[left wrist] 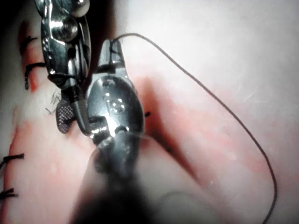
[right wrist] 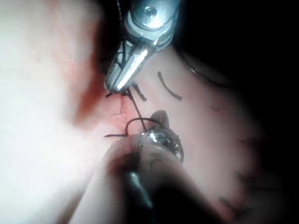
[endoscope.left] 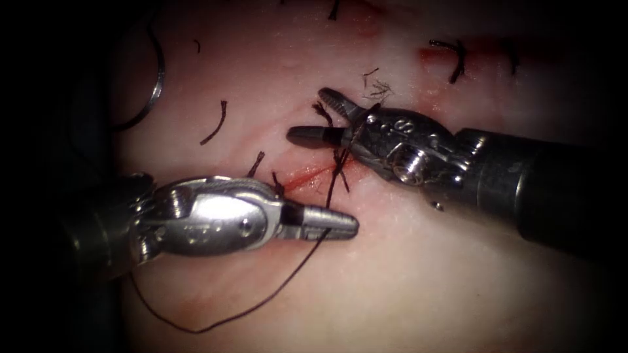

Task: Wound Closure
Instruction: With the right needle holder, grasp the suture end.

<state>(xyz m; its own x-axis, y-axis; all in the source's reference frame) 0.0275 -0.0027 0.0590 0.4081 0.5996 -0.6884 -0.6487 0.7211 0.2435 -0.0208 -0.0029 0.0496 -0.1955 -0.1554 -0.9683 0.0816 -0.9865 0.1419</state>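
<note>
Jaws of the right tool (endoscope.left: 317, 117) stand wide apart just above the cut (endoscope.left: 307, 176) in the tissue (endoscope.left: 405, 281), with dark thread (endoscope.left: 261, 304) wrapped around their base. Below the cut, the left tool (endoscope.left: 340, 225) is closed on that thread, which loops away beneath it. The needle (endoscope.left: 154, 78) lies free on the tissue, well away to the cut's upper left.

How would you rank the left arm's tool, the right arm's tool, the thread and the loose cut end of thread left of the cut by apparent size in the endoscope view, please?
1. Right arm's tool and left arm's tool: alike, unranked.
2. Thread, holding a long loop.
3. Cut end of thread, smallest.
</note>
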